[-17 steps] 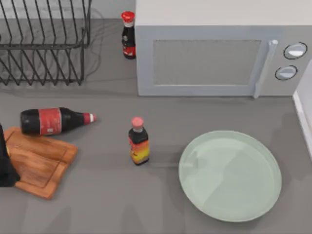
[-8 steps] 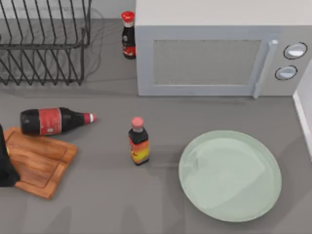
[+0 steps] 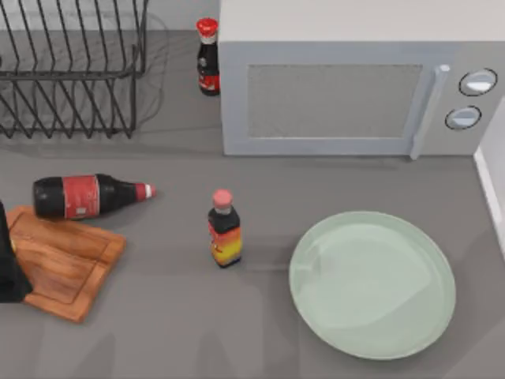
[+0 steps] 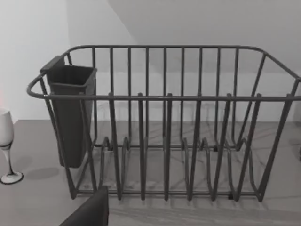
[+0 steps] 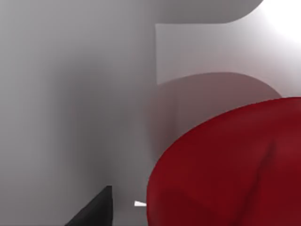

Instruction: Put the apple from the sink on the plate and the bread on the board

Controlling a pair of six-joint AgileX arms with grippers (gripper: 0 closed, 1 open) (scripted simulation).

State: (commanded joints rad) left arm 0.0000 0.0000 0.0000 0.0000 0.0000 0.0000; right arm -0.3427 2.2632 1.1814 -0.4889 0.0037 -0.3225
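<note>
Nothing placed yet: plate (image 3: 372, 284) bare at right of worktop (image 3: 173, 316), board (image 3: 67, 260) bare at left. Apple (image 5: 230, 165) looms close before right wrist camera, against pale walls. Bread unplaced. Cannot tell either hand's state.

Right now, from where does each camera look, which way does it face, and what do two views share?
Top view: above the table, facing down at the plate, board and microwave; a dark part of the left arm overlaps the board.
Left wrist view: low, facing the dish rack, a wine glass beside it.
Right wrist view: very close to the apple, against pale walls.
Shared: the dish rack, in the top and left wrist views.
</note>
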